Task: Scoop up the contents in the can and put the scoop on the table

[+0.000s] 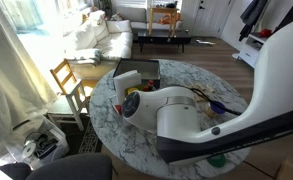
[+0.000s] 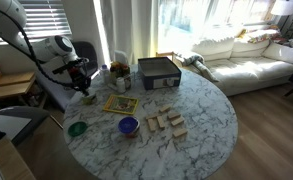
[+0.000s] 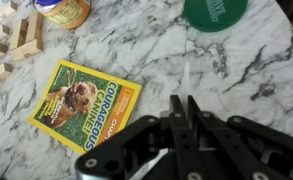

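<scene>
My gripper hangs over the marble table. Its fingers are pressed together on a thin white scoop handle, whose tip sticks out past the fingertips. In an exterior view the gripper is low over the table's edge, beside the book. In an exterior view the arm's white body hides the gripper. I cannot make out the silver can in any view, and the scoop's bowl is hidden.
A yellow magazine lies just beside the gripper. A flat green lid, a jar with a blue lid, wooden blocks and a dark box are also on the table. A wooden chair stands nearby.
</scene>
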Tool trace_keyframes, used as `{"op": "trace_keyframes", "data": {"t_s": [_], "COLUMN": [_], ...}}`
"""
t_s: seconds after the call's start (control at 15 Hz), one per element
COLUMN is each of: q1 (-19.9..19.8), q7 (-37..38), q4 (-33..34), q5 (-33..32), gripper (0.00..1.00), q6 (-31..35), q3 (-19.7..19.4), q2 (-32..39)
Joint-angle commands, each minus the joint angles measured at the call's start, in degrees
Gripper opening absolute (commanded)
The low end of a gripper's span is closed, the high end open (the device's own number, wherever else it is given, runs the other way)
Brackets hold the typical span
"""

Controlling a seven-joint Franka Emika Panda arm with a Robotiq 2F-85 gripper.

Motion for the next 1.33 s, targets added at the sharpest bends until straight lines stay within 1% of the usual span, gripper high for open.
{"op": "trace_keyframes", "data": {"t_s": [0.0, 0.2, 0.93, 1.27], "q1": [0.0, 0.2, 0.8, 1.5], "q7": [1.3, 4.0, 8.1, 12.9], "q4": [2.2, 2.4, 2.9, 2.9], "q5": [1.2, 0.8, 0.5, -0.4], "gripper": [0.02, 0.02, 0.02, 0.02], "q6": [-1.8, -0.8, -1.1, -1.0], "q3": [0.5, 0.2, -0.1, -0.6], "q2": [1.7, 2.0, 2.7, 2.8]}}
